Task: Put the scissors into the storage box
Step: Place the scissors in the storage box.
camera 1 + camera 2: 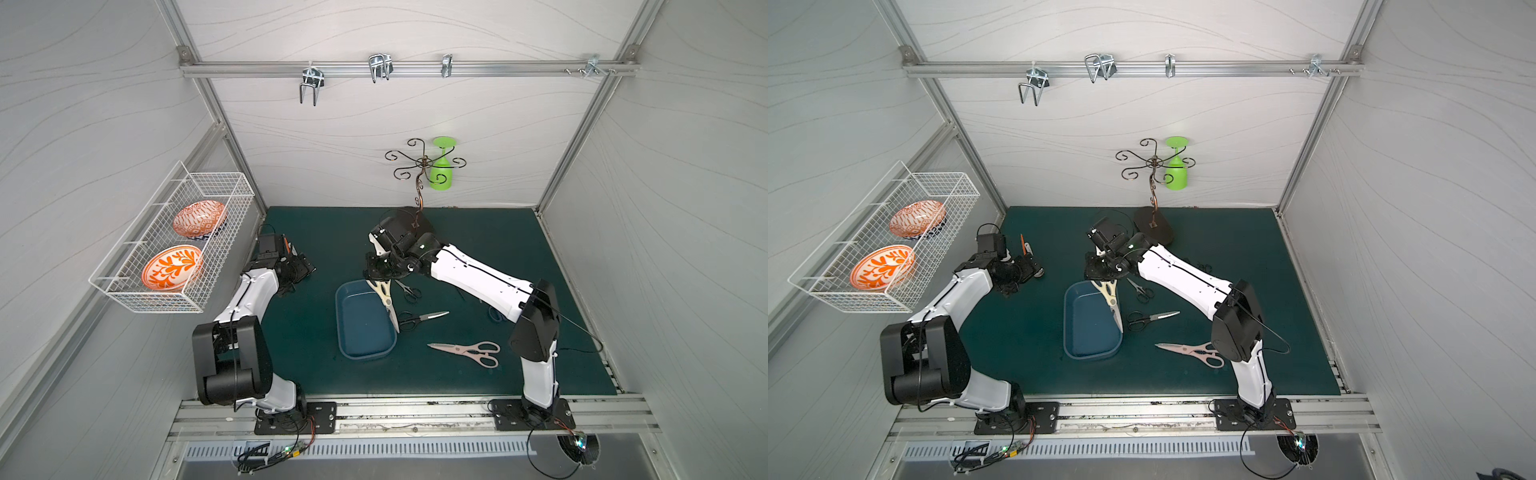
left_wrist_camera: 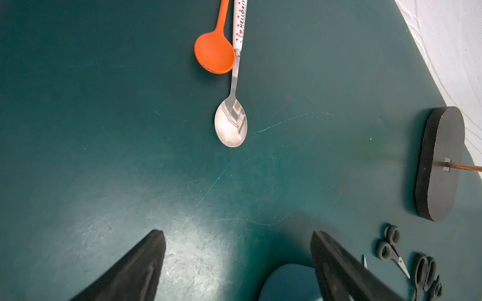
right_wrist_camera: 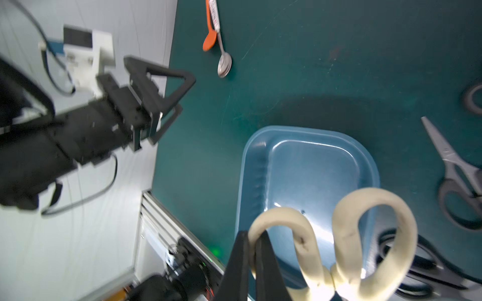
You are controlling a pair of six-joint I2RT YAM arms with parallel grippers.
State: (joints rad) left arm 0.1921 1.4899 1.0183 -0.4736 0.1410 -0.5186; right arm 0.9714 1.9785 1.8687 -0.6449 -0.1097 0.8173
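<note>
Closest to the right wrist lens, the right pincer (image 3: 253, 235) is clamped on one loop of the cream-handled shears (image 3: 284, 215). Its two fingers sit tight either side of the loop, with no gap to spare. Both handle loops hang over the storage box (image 3: 313, 169).

Progress: in my judgement, this is the first delivery. Both top views show the box with a bare floor, so nothing has been put in. In a top view the shears (image 1: 385, 297) are carried tilted above the box's long edge on the robot's right side. Their handles point toward the back wall and the closed blades toward the front rail. Whether the blade tip touches the rim I cannot tell.

Outstanding, all on the green surface (image 1: 498, 232) to the right of the box:
- a black-handled pair (image 1: 419, 319) just beside it
- a small black pair (image 1: 409, 289) behind that
- the pink-handled shears (image 1: 469, 351) nearer the front
- a blue-handled pair (image 1: 496, 313), mostly hidden under the right arm

Further small black pairs (image 2: 391, 247) show in the left wrist view. I cannot fix the full count.

Condition of the held item: cream handles thick and rounded, with dark scuffs; steel blades shut.

Left pincer (image 2: 238, 232): fingers wide apart, nothing between them, idle over bare surface near two spoons (image 2: 230, 125).
</note>
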